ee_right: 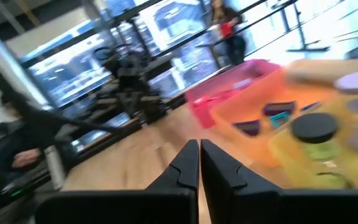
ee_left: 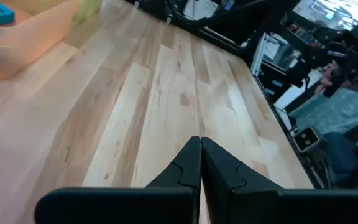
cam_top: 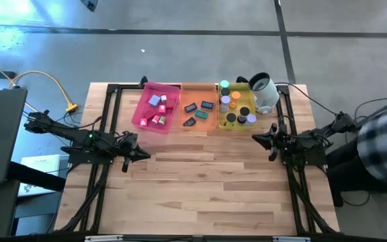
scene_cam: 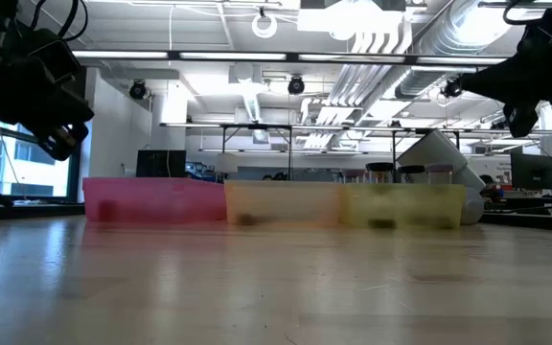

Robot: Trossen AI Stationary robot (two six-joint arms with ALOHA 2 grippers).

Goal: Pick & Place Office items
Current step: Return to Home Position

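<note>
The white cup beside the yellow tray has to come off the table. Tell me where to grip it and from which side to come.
The white cup lies tilted beside the yellow tray, dark mouth toward the far edge. Probably best: the right gripper, nearest, comes down from above and closes across the round body's middle, clear of the tray wall.

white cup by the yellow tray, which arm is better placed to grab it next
Probably right: the white cup sits right of the yellow tray, just ahead of the right gripper; the left gripper is near the pink tray.
</note>
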